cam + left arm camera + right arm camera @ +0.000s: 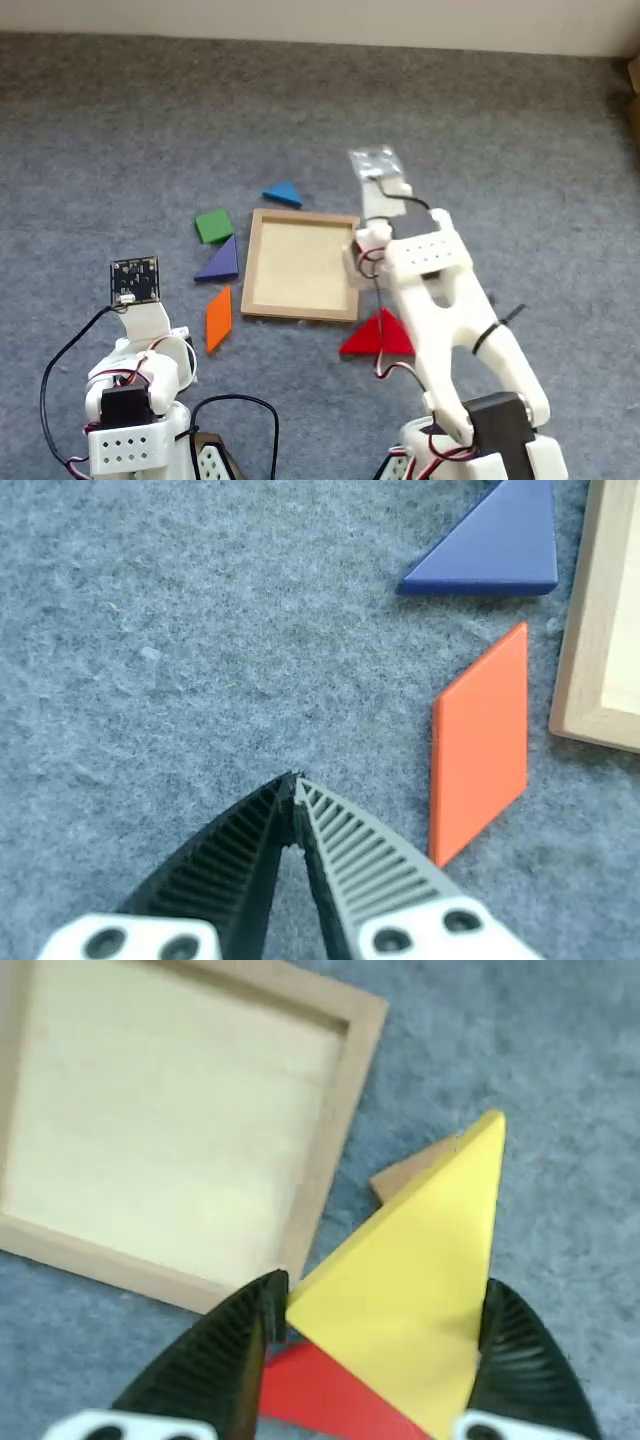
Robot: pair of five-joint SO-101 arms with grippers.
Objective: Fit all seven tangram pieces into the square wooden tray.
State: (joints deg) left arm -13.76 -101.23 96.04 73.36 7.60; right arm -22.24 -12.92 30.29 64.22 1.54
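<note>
Starting on the left: the left claw [292,790] is pinched closed with nothing in it, sitting low over the carpet near the orange piece [480,742]. Orange, the green square [213,225] and the purple triangle [221,262] all lie loose on the carpet just off the tray's left rim, and the blue triangle [284,194] sits just past its far edge.

The tray [300,262] itself is bare wood, with no piece in it yet, so I'd call this step one of seven.

On the right side, the right claw [382,1290] is clamped on the yellow triangle [410,1260], right beside the tray's right rim, not over the inside yet. A tan piece [405,1172] pokes out from under it, and the red triangle [378,335] lies near the tray's near-right corner.

So all seven are left to place, and yellow looks like the first one going in.
</note>
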